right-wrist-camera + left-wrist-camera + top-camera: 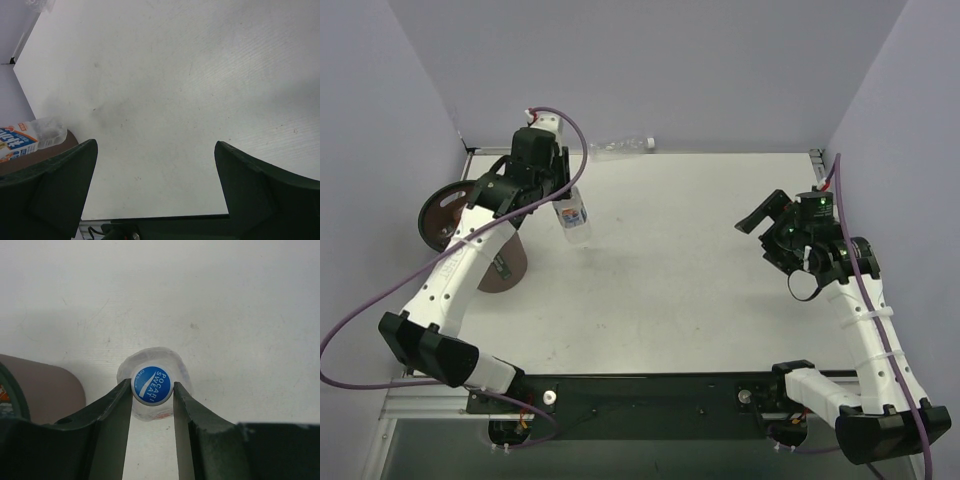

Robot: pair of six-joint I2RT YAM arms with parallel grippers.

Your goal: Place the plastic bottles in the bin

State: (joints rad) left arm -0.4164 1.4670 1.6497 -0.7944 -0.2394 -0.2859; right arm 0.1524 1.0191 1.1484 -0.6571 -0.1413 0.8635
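blue-label bottle point(575, 218) is toward the tabletop's far-left corner, just beside the bin point(505, 262), my left gripper point(152, 388) pinching only its small round cap point(151, 382), so i reckon it could slip or swing when lifted.

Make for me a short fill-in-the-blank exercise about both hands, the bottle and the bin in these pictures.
1. The left hand holds the bottle by its ____ cap.
2. The right hand is ____ and holds nothing.
3. In the top view, the brown bin is on the ____ side of this bottle.
Missing words: blue; open; left.
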